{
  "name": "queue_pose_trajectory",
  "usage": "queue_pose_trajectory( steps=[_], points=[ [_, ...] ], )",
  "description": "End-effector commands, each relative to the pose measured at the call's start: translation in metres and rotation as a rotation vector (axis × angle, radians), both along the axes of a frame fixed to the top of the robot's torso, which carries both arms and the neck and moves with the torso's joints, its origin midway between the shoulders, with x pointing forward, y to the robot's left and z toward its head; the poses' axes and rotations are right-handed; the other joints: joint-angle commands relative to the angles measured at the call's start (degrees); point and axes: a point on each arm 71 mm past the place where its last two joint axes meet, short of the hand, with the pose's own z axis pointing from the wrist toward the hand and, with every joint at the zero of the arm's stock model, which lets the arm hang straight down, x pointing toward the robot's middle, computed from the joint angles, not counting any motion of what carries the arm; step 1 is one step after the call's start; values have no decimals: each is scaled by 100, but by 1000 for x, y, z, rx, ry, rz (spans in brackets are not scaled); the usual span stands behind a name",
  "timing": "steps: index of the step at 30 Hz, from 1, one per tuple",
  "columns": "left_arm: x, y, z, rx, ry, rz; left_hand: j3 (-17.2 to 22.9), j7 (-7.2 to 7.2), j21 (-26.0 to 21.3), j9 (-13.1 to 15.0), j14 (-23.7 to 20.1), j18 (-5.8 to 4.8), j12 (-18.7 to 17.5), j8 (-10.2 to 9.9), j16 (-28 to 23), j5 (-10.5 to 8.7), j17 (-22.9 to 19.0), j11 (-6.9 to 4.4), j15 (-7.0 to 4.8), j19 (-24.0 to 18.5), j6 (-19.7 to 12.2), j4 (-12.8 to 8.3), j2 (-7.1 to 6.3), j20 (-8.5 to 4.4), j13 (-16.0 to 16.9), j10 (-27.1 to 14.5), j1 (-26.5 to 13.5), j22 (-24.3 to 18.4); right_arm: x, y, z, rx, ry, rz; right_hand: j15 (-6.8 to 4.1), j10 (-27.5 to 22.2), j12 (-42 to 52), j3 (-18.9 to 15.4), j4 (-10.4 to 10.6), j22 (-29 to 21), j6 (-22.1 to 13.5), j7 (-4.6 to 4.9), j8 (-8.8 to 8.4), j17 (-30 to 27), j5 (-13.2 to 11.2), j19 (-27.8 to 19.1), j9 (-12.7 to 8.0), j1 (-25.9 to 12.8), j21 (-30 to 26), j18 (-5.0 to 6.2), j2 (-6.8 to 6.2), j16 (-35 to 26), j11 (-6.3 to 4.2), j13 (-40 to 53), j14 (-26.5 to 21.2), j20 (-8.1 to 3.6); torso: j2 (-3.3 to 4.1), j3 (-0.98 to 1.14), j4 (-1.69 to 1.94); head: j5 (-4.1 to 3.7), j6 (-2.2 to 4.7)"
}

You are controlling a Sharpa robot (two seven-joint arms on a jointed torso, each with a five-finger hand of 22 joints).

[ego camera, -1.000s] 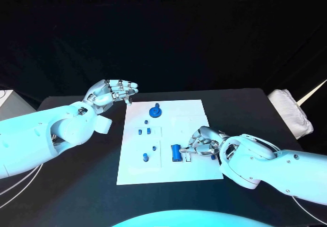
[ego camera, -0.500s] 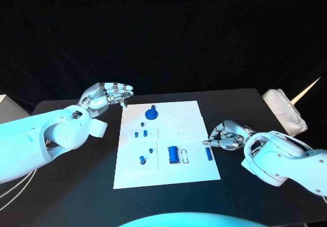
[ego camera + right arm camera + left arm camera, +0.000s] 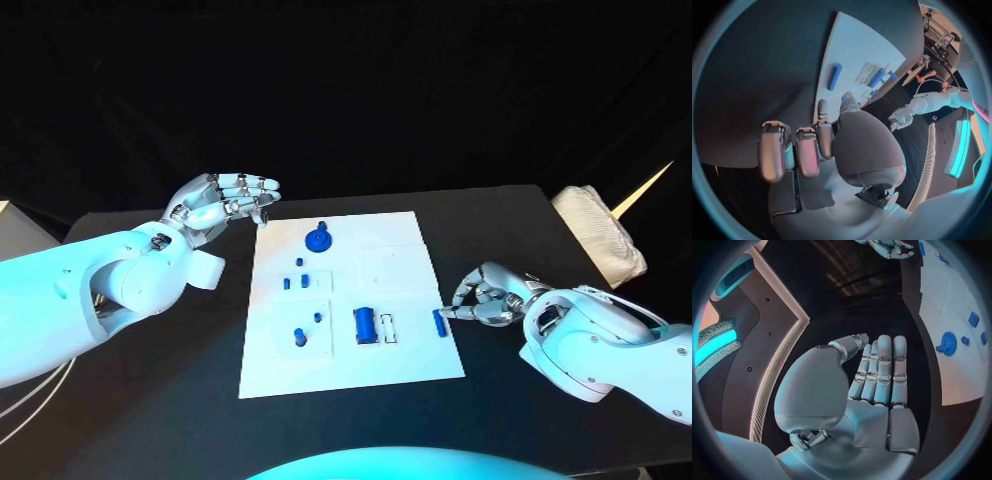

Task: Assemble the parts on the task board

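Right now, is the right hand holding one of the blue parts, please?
No: in the head view the right hand sits just off the task board, beside a blue part it does not grip.

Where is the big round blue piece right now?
In the head view the round blue piece sits at the far end of the white task board, toward its left side, just right of the robot's left hand.

No readable text, label or number shows anywhere.
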Motion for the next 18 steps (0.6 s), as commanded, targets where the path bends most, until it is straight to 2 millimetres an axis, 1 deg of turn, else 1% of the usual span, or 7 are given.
queue_pose_trajectory(
  steps=[1, 3, 5, 10, 13, 15, 18],
  points=[
    [0, -2, 1, -8, -2, -11, 6, 21, 31, -6, -2, 84, 37, -20, -20, 25, -10, 15, -10, 35, 17, -30, 29, 9, -10, -39, -2, 9, -1, 2, -4, -31, -1, 13, -4, 36, -19, 33, -9, 1240, 18, 5, -20, 842, -23, 376, -5, 94, 36, -93, 47, 16, -8, 496, 445, 38, 3, -5, 9, 18, -3],
    [0, -2, 0, -8, -2, -11, 6, 21, 31, -6, -2, 84, 37, -20, -20, 25, -10, 15, -10, 35, 17, -30, 29, 9, -10, -39, -2, 9, -1, 4, -7, -31, 4, 16, -4, 36, -19, 33, -9, 1240, 18, 5, -20, 842, -23, 376, -5, 94, 36, -93, 47, 16, -8, 496, 445, 38, 4, -8, 12, 12, -7],
    [0, -2, 0, -9, -2, -11, 6, 23, 33, -7, 0, 84, 40, -21, -19, 25, -10, 16, -9, 33, 16, -27, 29, 9, -10, -38, -9, 11, -2, 7, -10, -30, 8, 20, -4, 36, -22, 40, -8, 1242, 25, 3, -20, 842, -27, 377, -6, 109, 39, -93, 51, 16, -10, 496, 445, 38, 10, -5, 10, 16, -15],
    [0, -2, 0, -9, -2, -13, 6, 23, 33, -7, 0, 84, 40, -21, -19, 25, -10, 16, -9, 33, 16, -27, 29, 9, -10, -38, -9, 11, -3, 14, -17, -23, 15, 29, -5, 36, -22, 44, -6, 1240, 30, 2, -20, 842, -27, 375, -7, 119, 33, -92, 54, 16, -10, 496, 445, 37, 15, 0, -7, 27, -27],
    [0, -2, 0, -10, -2, -14, 7, 24, 34, -7, 1, 84, 41, -22, -19, 25, -10, 17, -8, 32, 16, -24, 31, 10, -11, -38, -14, 12, -3, 19, -20, -21, 19, 37, -6, 35, -25, 55, -8, 1239, 37, -2, -23, 843, -24, 374, -10, 147, 26, -91, 58, 16, -13, 496, 445, 36, 16, 4, 2, 19, -40],
    [0, -2, 0, -10, -2, -14, 6, 27, 34, -9, 4, 83, 42, -23, -18, 25, -10, 20, -5, 29, 15, -10, 37, 12, -12, -39, -32, 13, -2, 21, -22, -22, 21, 41, -9, 35, -28, 69, -11, 1239, 44, -5, -28, 843, -18, 374, -15, 187, 25, -91, 59, 15, -16, 496, 445, 34, 15, 3, 8, 14, -65],
    [0, -2, 0, -10, -2, -14, 6, 28, 33, -10, 6, 82, 43, -25, -18, 25, -10, 21, -4, 28, 13, -2, 40, 14, -13, -40, -43, 13, -1, 23, -25, -33, 27, 48, -24, 38, -24, 155, -48, 1248, 78, -22, -45, 859, -63, 378, -33, 408, 40, -94, 65, 21, -33, 507, 448, 23, 12, -2, 16, 14, -76]
  ],
)
